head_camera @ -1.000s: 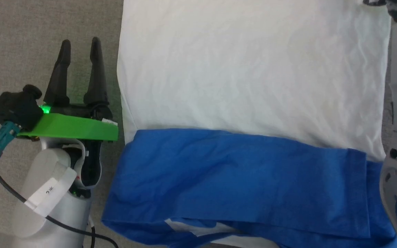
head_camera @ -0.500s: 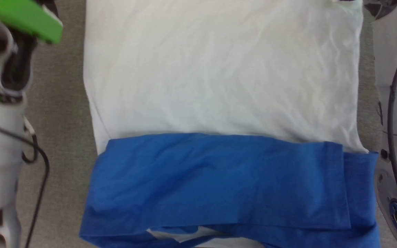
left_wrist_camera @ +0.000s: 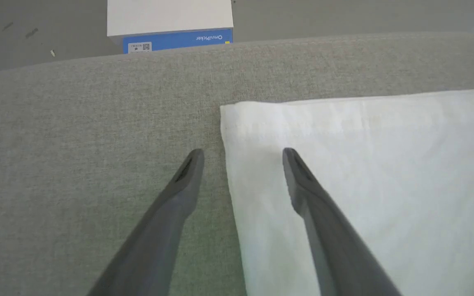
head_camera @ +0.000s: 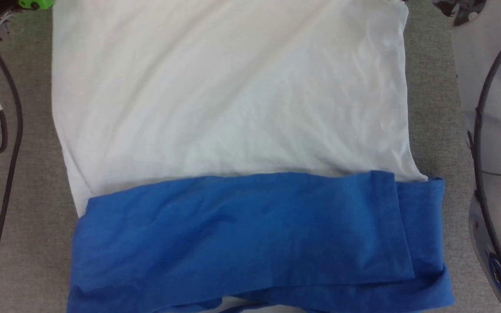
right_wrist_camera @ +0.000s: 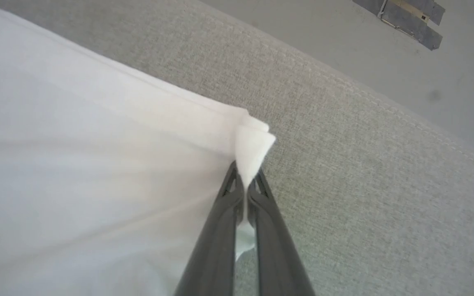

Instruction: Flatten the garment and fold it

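The garment (head_camera: 233,108) lies spread on the grey fabric bench (head_camera: 433,130), with its blue sleeves folded across the near part. The right end effector (right_wrist_camera: 247,181) is clamped on one white corner. The left end effector (left_wrist_camera: 241,154) gapes wide, its fingers straddling the garment's edge near another corner.

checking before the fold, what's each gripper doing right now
Left gripper: open, over the edge of the garment.
Right gripper: shut on the garment's white corner.
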